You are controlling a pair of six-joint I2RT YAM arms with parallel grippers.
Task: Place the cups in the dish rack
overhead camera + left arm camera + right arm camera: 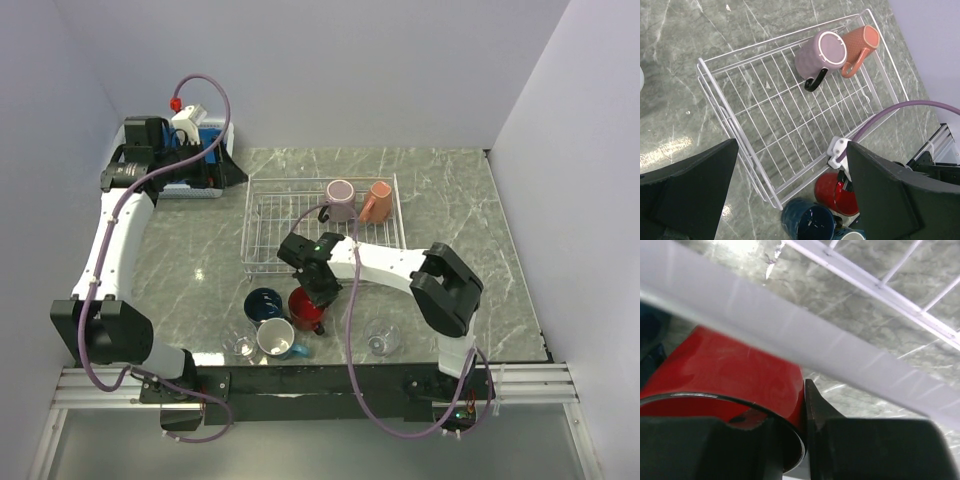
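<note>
A: Right jaws pinch the red mug's wall, just beside the dish rack's near edge!
B: Left jaws spread wide. Mauve mug and salmon mug sit inside.

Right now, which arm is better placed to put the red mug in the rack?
Right. The right tool grips the red mug by its rim beside the rack; the left tool sits open, far back by the basket.

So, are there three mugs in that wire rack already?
No, only two sit in the dish rack: a mauve mug and a salmon-orange mug.
</note>
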